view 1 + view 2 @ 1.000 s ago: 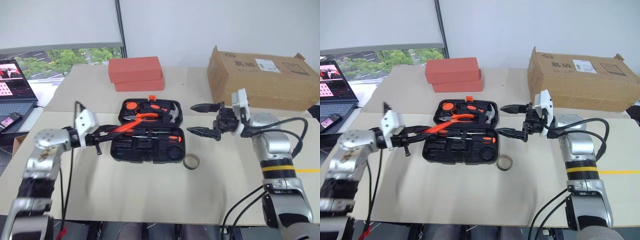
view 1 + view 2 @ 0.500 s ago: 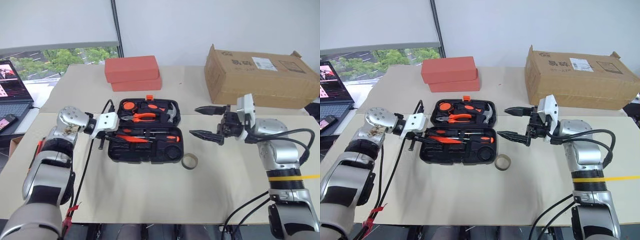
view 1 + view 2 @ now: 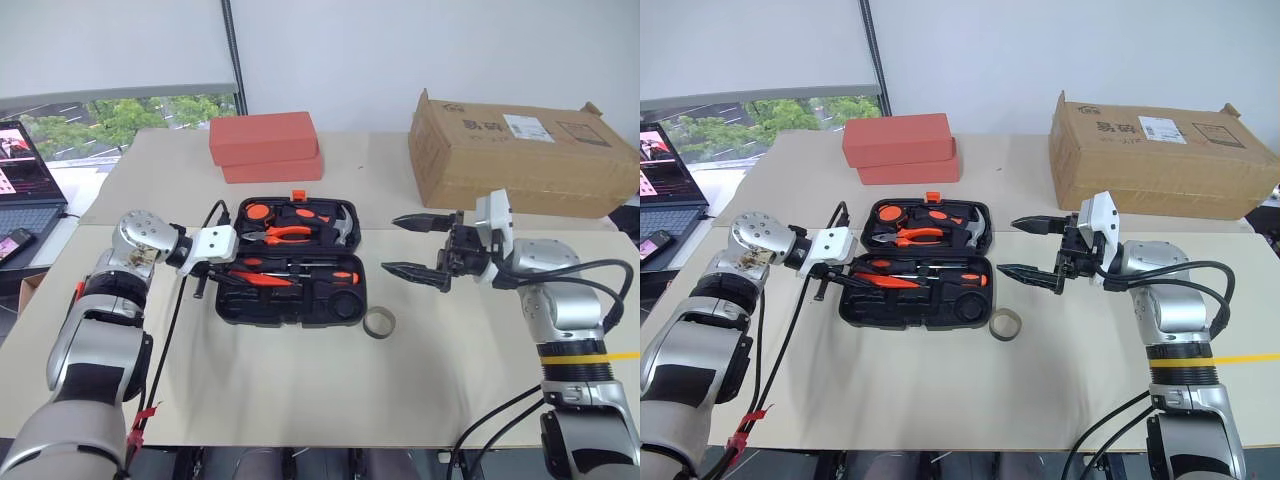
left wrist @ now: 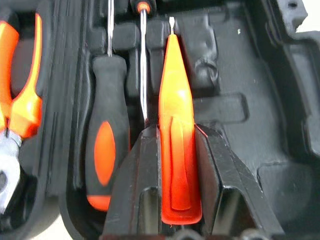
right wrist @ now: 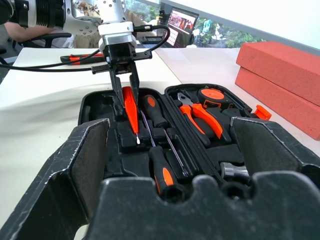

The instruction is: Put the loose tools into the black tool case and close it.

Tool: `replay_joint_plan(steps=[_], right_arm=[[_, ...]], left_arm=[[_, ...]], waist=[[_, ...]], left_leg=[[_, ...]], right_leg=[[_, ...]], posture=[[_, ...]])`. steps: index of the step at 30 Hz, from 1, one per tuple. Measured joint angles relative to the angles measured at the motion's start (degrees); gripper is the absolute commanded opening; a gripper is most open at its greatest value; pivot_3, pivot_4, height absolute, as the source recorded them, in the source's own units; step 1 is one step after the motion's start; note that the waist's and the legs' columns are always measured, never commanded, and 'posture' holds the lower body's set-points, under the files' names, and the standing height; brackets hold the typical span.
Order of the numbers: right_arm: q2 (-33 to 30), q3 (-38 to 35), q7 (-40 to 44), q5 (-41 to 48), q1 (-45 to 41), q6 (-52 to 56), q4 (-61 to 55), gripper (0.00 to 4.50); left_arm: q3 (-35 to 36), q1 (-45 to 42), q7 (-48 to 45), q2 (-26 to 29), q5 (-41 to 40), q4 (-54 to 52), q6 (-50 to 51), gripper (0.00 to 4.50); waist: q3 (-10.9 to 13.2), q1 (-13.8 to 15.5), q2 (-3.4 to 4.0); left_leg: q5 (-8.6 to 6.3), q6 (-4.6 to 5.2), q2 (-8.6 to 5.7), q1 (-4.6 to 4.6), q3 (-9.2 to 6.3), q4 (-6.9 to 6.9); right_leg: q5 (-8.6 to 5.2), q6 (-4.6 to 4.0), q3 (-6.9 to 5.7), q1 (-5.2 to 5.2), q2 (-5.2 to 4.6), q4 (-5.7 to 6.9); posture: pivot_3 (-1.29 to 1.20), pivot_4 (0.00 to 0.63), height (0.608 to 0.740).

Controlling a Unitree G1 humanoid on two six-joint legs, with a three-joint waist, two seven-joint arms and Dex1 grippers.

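The black tool case (image 3: 290, 262) lies open on the tabletop (image 3: 300, 380), lid half away from the robot w/ pliers (image 3: 272, 233) and hammer (image 3: 345, 228) in it. Left hand (image 5: 126, 96) is at the case's left edge, fingers pinched on the small all-orange screwdriver (image 4: 176, 150), tip angled down into the case's near half, just beside the two black/orange-handled screwdrivers (image 4: 102, 150) already seated there. Right hand (image 3: 418, 246) hovers off the case's right side, fingers spread wide, nothing in them, pointing at the case. Small ring roll (image 3: 380, 322) sits on the tabletop just off the case's near-right corner, below the right hand, apart from it. Vs 1 s ago: left arm has folded in, elbow bent, and the orange screwdriver has dropped from above the case's middle to low over the left recesses; right hand about the same; roll unmoved. Hard to tell whether the screwdriver tip touches the plastic. Utility knife can't be made out among the case contents.
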Motion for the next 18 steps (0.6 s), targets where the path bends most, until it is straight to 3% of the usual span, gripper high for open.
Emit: replay_joint_plan(steps=[10,12,15,18], right_arm=[[0.5,0.0,0.4,0.0,-0.6,-0.9,0.9,4.50],[0.5,0.0,0.5,0.0,-0.6,-1.0,1.0,4.50],[0.5,0.0,0.5,0.0,-0.6,-1.1,1.6,4.50],[0.6,0.0,0.6,0.0,-0.6,-1.5,2.3,4.50]], left_arm=[[-0.1,0.4,0.1,0.1,0.3,-1.0,1.1,0.49],[0.0,0.4,0.4,0.1,0.3,-1.0,1.4,1.49],[0.1,0.5,2.2,0.1,0.4,-1.0,1.2,2.40],[1.5,0.5,2.7,0.0,-0.4,-1.0,0.9,2.40]], waist=[[0.0,-0.1,0.00],[0.0,0.0,0.00],[0.0,0.0,0.00],[0.0,0.0,0.00]], left_leg=[[0.05,-0.08,0.02,0.00,0.00,0.01],[0.06,-0.10,0.02,0.00,0.00,0.02],[0.08,-0.13,0.01,0.01,0.00,0.02],[0.10,-0.17,0.01,0.01,0.01,0.02]], right_leg=[[0.00,0.00,0.01,0.00,0.02,0.01],[0.00,0.00,0.01,0.00,0.02,0.01],[0.00,0.00,0.02,0.01,0.01,0.02],[0.00,0.00,0.02,0.00,0.01,0.02]], posture=[[0.00,0.150,0.712],[0.00,0.150,0.712],[0.00,0.150,0.712],[0.00,0.150,0.712]])
